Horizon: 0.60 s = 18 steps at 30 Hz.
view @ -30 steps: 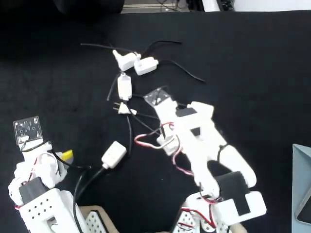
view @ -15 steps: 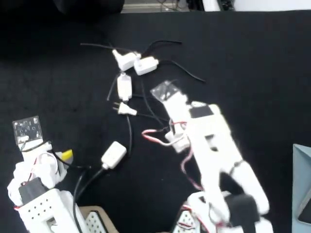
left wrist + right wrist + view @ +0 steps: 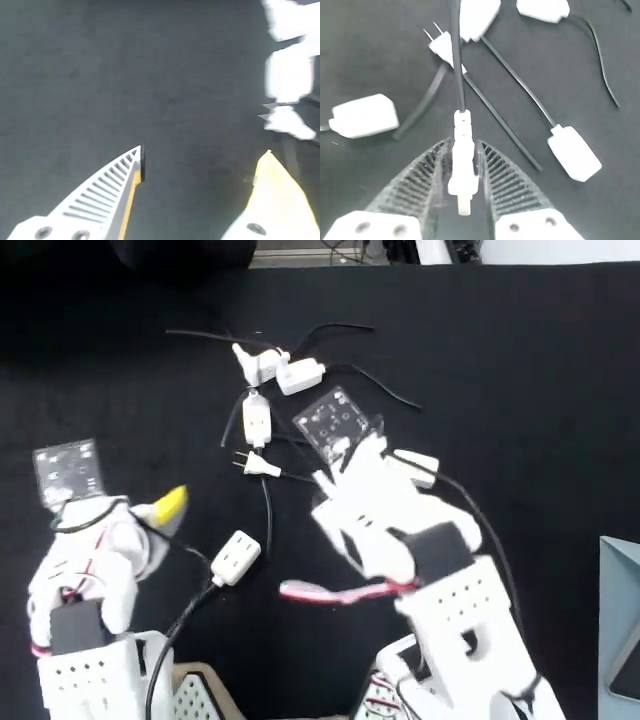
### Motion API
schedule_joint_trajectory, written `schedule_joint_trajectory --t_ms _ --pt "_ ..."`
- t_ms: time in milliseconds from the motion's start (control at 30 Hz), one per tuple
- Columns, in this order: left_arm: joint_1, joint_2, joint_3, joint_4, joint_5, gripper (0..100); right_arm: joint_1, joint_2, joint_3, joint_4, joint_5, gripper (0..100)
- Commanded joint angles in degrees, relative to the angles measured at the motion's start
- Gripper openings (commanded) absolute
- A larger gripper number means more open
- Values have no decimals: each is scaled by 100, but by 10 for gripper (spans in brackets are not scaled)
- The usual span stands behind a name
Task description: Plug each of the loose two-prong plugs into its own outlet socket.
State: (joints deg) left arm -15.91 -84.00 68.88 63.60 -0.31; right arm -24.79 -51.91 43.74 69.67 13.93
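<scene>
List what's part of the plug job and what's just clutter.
Job: loose two-prong plug; outlet socket; second socket; corded plug in right gripper jaws.
Lying about: grey-blue object at table's edge; tan board near arm bases.

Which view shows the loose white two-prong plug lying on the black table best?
The right wrist view: the white two-prong plug lies close, both prongs distinct. The high view shows the plug small but whole. The left wrist view gives a pale blur, likely it.
</scene>
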Motion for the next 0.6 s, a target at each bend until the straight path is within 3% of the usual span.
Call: schedule_joint_trajectory --t_ms 0,300,567 --pt "998 -53 -356 -501 396 350 -703 -541 -136 35 -589 11" --pt "1938 -62 -400 -1090 756 350 -1846 -1262 -66 44 -1178 11" --pt "2545 -123 -646 -1037 756 350 -2057 -1156 673 -624 -1152 11"
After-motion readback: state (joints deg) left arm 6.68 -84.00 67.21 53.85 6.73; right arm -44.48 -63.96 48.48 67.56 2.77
